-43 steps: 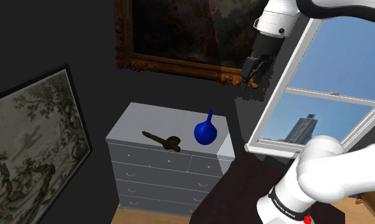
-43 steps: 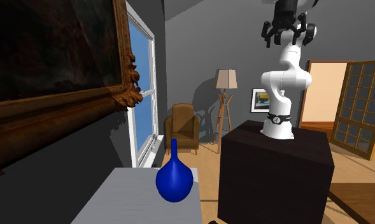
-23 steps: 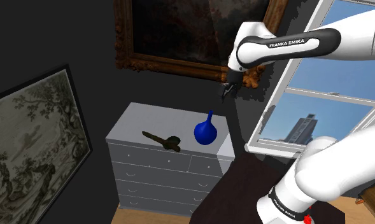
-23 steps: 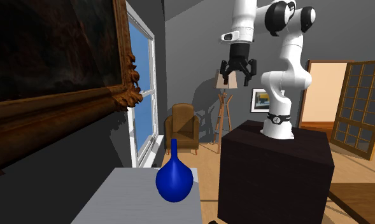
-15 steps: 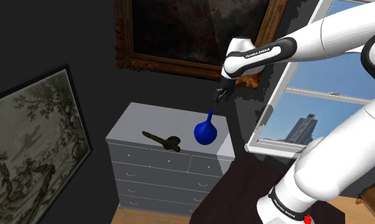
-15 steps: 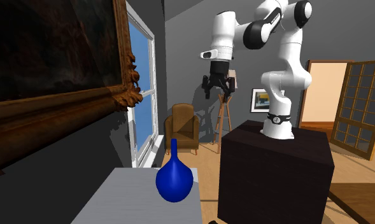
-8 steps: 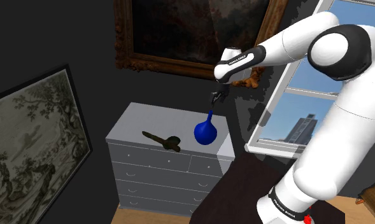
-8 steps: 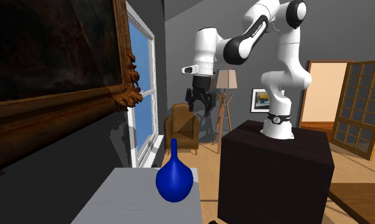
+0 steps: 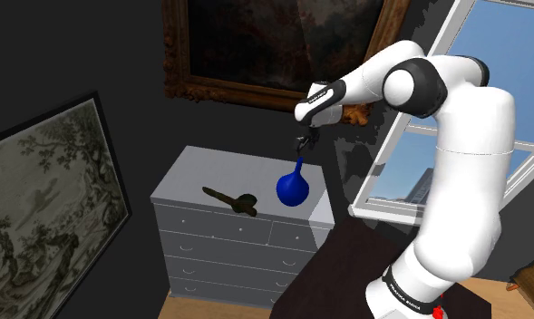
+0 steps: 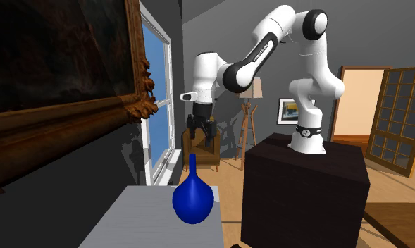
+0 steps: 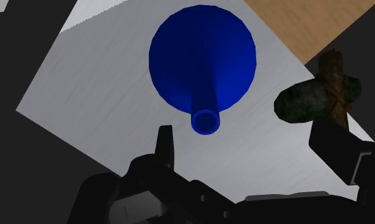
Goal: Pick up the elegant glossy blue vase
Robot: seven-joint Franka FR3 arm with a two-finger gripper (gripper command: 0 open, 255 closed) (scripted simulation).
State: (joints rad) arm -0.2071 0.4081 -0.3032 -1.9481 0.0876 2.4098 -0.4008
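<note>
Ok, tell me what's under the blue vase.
The blue vase stands on the grey top of a chest of drawers. Its round belly hides the patch right beneath it.

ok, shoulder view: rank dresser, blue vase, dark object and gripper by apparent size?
1. dresser, by far the largest
2. blue vase and dark object: too close to rank; vase bulkier, object longer
3. gripper, smallest

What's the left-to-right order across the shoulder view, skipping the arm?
Landscape picture → dark tool → blue vase → window. The tool lies and the vase stands on the grey dresser.
</note>
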